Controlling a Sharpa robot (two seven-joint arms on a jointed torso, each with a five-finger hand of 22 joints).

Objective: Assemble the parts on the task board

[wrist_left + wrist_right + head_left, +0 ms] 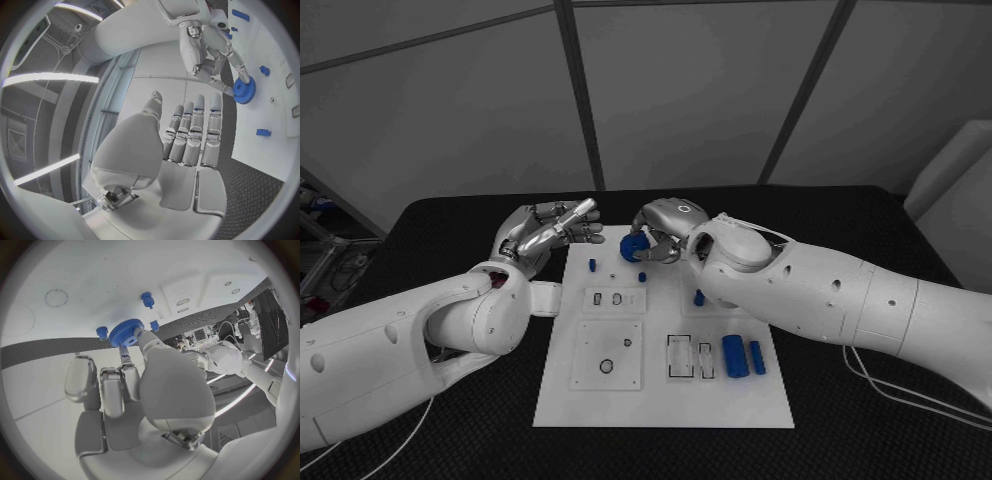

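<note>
One blue gear (633, 247) mattered at that moment, and I had it pinched at the fingertips of my right hand (669, 226), low over the far end of the white board (589, 400). It sat flat, its toothed disc facing the board and its bore pointing down, so its axis ran straight toward the plate beneath my fingers. A small blue peg (147, 299) stood on the board just in front of the gear, apart from it, with another peg (102, 332) close beside the rim. I judged the gear would need to line up over one of them, though I could not tell which. My left hand (548, 228) hung beside, fingers straight and close together, holding nothing and farther from the gear.
</note>
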